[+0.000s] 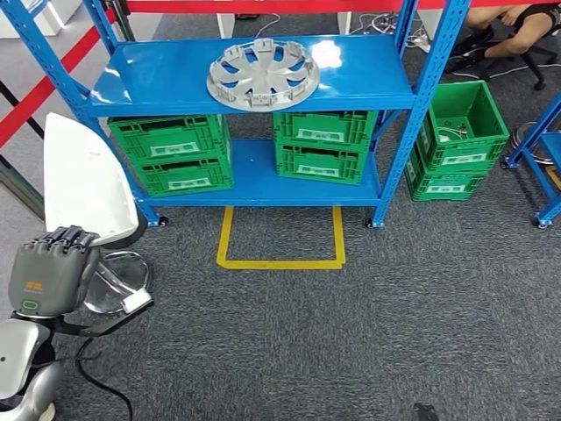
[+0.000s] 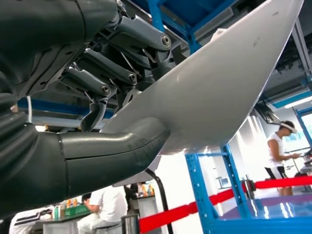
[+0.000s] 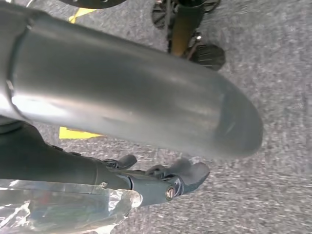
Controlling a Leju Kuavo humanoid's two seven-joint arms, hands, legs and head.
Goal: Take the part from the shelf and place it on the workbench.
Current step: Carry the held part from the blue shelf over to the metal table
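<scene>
- Gripping a white, smooth curved plastic panel [image 1: 82,180], the left hand [image 1: 49,267] has its thumb under the panel's edge and its fingers [image 2: 110,73] over it, low at the robot's left side.
- Judging by this, the part is already off the blue metal shelf [image 1: 166,83]; a silver wheel cover [image 1: 263,73] lies on its middle level.
- Placing it on the workbench remains.
- The right hand [image 3: 147,165] hangs above grey carpet, fingers loosely apart, holding nothing.
</scene>
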